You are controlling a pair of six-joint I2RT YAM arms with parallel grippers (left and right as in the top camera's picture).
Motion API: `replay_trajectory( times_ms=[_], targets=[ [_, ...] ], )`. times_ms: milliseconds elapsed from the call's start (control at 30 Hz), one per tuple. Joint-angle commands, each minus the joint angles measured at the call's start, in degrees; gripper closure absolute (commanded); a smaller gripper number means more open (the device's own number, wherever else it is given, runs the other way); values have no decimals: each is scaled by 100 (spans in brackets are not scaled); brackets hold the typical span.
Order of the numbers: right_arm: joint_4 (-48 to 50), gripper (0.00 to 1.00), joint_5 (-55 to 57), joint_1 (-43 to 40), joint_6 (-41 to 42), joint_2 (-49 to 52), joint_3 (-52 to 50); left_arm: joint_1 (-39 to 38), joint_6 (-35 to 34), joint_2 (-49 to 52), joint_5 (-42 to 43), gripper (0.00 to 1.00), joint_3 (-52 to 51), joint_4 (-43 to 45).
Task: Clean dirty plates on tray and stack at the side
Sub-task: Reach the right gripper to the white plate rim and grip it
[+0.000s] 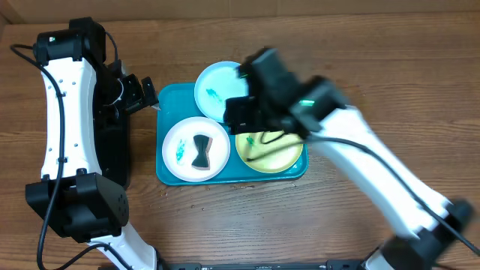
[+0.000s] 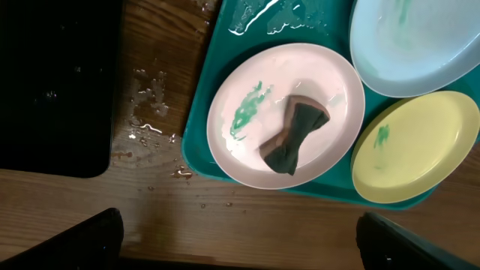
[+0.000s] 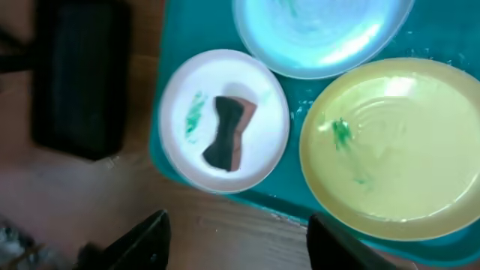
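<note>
- Starting overhead: the tray sits mid-surface with all three plates in it, none stacked at the side yet.
- The white plate is front-left and carries a dark bow-tie sponge. The pale blue plate is at the back and the yellow-green plate front-right.
- The right hand hangs over the gap between the blue and yellow-green plates. It is blurred, so finger state can't be read here.
- The left hand is parked off the tray's back-left corner, above the black tray. That is probably to keep it out of the right arm's way.
- Left wrist view: the fingers are spread wide at the frame's bottom corners and hold nothing.
- The white plate below has a teal smear beside the sponge. Water droplets lie on the surface between the two trays.
- Right wrist view: the fingers are likewise apart and empty, aimed near the tray's front edge between the white and yellow-green plates.
- All three plates show smears, so cleaning looks barely begun.
- Judgement: the sponge is left on the white plate as the pickup point, so grabbing it is the likely next step.
</note>
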Motion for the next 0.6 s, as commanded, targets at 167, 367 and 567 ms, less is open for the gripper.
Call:
replay_trajectory(
  times_ms=[167, 367, 567],
  targets=[
    [492, 44, 426, 149, 323, 1471, 2, -2, -11, -39, -15, 0, 2, 17],
    [802, 46, 667, 306, 234, 1893, 0, -2, -11, -39, -15, 0, 2, 15],
    [883, 50, 603, 330, 295, 2135, -28, -2, -9, -39, -15, 0, 2, 26]
  ],
)
